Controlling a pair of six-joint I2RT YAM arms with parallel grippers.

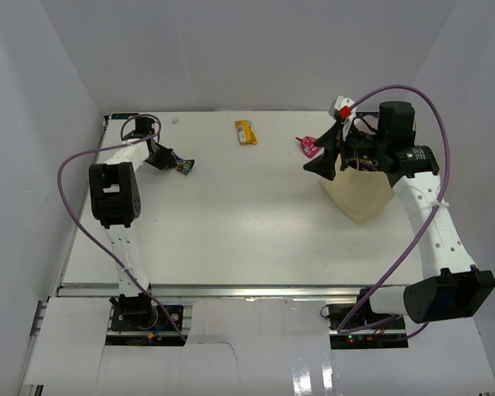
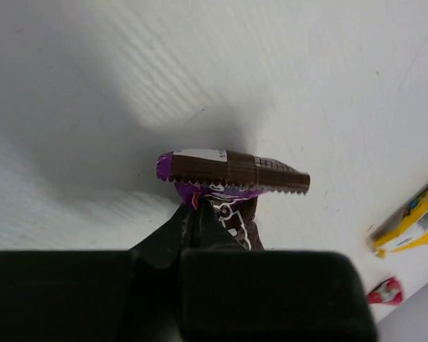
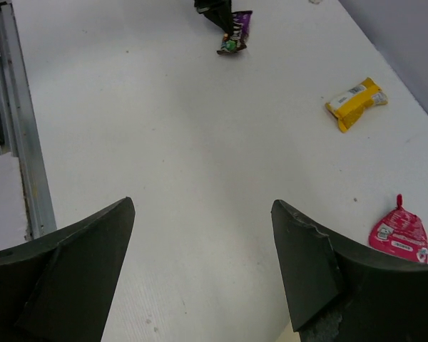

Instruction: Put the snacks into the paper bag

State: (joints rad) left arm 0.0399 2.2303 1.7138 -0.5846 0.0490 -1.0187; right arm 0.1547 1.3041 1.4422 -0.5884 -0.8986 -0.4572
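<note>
The left gripper (image 2: 198, 217) pinches the small brown-and-purple packet (image 2: 232, 173) by one end, far left on the white table (image 1: 231, 223). It seems light, crinkly, slippery. The right gripper (image 3: 202, 214) gapes wide by the tan paper bag (image 1: 361, 198).

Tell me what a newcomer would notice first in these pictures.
The left jaws are shut on a small brown packet near the far left of the table. On the right, the right jaws gape open at the top of the tan paper bag. Between them, along the far edge, lie a yellow wrapper and a pink-red wrapper.
</note>
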